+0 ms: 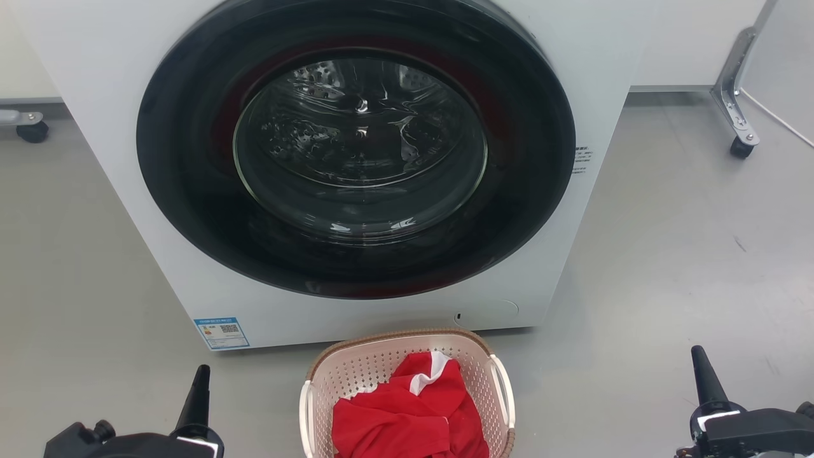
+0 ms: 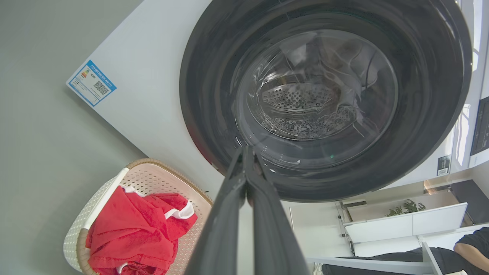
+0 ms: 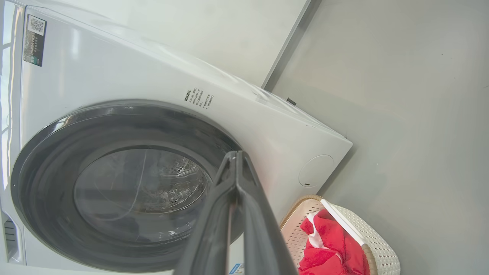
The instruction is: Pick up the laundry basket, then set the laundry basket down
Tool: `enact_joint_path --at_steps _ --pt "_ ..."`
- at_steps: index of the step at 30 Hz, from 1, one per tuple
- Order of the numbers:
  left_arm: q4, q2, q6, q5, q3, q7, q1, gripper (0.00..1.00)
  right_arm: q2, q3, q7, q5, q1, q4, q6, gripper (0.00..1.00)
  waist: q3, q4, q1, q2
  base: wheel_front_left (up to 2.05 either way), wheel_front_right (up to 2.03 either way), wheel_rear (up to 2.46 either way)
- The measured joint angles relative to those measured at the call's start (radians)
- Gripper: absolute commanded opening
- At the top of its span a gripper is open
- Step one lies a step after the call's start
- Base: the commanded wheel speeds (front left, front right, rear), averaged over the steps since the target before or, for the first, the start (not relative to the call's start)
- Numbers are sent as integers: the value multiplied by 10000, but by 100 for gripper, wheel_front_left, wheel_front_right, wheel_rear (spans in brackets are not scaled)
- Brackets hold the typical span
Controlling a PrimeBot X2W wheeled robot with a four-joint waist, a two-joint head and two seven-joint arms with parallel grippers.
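Head view: we see the laundry basket (image 1: 356, 366) on the floor (image 1: 668, 254) before the washing machine (image 1: 114, 159), long axis parallel to its front, between left claw (image 1: 202, 375), nearer, and right claw (image 1: 699, 356); both pinched together, empty.

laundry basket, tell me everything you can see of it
The laundry basket is pale pink-cream perforated plastic, rounded-rectangular, with a brown woven-look rim and white side handles. It stands upright on the grey floor, close in front of the washing machine. A crumpled red garment with white trim lies inside. The left hand and right hand flank it, apart from it.
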Motion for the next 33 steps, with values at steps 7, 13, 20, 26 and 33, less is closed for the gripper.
enact_joint_path --at_steps 7,13,20,26,33 --pt "192 -105 -142 -888 217 196 -22 0 146 -307 265 823 -39 142 174 0 -19 11 0 0 0 0 0" --pt "286 -167 -272 -1653 384 360 -222 0 270 -570 487 1561 -188 255 313 0 -35 20 0 0 0 0 0" --pt "466 -217 -529 -2587 662 594 -395 0 437 -920 746 2548 -196 387 506 0 -56 31 0 0 0 0 0" --pt "577 -276 -631 -3350 857 755 -431 0 566 -1175 968 3254 -224 522 660 0 -72 40 0 0 0 0 0" --pt "656 -368 -788 -3998 993 894 -616 0 669 -1373 1129 3820 -366 602 765 0 -83 46 0 0 0 0 0"
